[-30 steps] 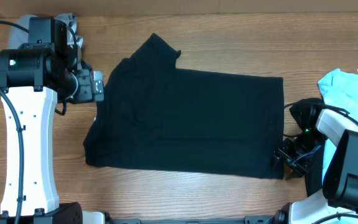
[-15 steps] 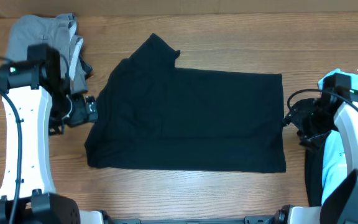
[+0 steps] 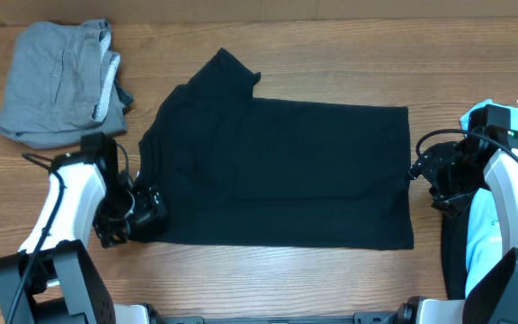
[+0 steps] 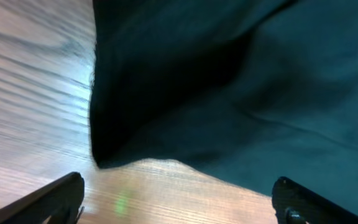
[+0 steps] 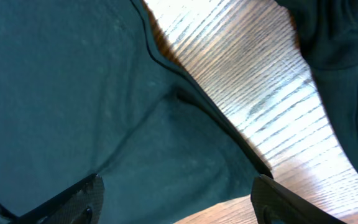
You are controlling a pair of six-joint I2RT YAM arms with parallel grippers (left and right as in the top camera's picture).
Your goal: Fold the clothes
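A black T-shirt (image 3: 277, 171) lies spread flat in the middle of the wooden table, with one sleeve pointing to the back. My left gripper (image 3: 142, 216) is open and empty at the shirt's front left corner. In the left wrist view the left gripper (image 4: 179, 205) is over bare wood, with the shirt's edge (image 4: 229, 93) just ahead. My right gripper (image 3: 425, 171) is open at the middle of the shirt's right edge. In the right wrist view the right gripper (image 5: 179, 208) has the shirt's fabric (image 5: 73, 93) lying between its spread fingers.
A folded grey garment (image 3: 57, 81) lies at the back left. A light-blue garment (image 3: 493, 121) lies at the right edge, with dark fabric (image 3: 452, 261) beside it under my right arm. A strip of bare wood (image 5: 253, 81) separates the shirt from that dark fabric.
My left arm has swung from the grey garment at the back left down to the shirt's front left corner. My right gripper has moved from the front right corner up to the right edge.
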